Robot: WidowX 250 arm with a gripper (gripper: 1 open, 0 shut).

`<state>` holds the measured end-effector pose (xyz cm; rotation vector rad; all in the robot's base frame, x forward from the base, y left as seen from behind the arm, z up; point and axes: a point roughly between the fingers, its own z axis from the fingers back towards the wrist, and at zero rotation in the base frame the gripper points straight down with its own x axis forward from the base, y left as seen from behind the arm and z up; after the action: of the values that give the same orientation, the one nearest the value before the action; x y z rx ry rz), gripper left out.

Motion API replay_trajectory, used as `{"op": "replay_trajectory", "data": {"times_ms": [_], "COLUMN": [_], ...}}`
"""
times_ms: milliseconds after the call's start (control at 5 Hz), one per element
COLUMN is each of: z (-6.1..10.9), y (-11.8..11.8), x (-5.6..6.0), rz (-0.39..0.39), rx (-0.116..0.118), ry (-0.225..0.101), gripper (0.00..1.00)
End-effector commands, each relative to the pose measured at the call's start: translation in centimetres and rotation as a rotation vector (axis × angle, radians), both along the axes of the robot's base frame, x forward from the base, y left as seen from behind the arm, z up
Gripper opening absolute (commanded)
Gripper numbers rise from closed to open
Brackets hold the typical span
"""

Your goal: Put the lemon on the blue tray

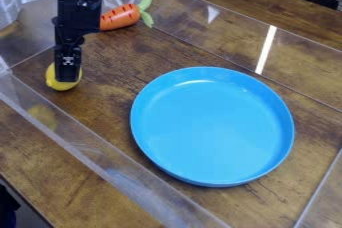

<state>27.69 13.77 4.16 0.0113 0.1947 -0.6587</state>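
The lemon (63, 77) is small, oval and bright yellow, and it is lying on the brown wooden table, at the left side of the scene, partly hidden from the view. The blue tray (211, 126) is round, wide and shallow, with a raised rim; it is lying flat to the right of the lemon, well apart from it.

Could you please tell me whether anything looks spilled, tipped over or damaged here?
Nothing stands out: the blue tray lies flat, the lemon looks whole beside the claw, and no spill shows.
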Motion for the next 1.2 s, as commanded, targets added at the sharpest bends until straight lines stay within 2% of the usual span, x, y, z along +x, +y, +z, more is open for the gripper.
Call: {"op": "replay_trajectory", "data": {"times_ms": [0, 200, 400, 800, 1000], "z": [-0.5, -1.0, -1.4, 0.5, 1.6], "y": [0.3, 0.2, -0.3, -1.3, -1.9], "x": [0.7, 0.1, -0.5, -1.7, -1.5], "rz": [0.068, 0.144, 0.208, 0.245, 0.263], "rx": [0.011, 0.007, 0.007, 0.022, 0.030], "ry": [-0.053, -0.047, -0.044, -0.049, -0.050], "gripper": [1.00, 1.00, 0.00, 0.00, 0.00]}}
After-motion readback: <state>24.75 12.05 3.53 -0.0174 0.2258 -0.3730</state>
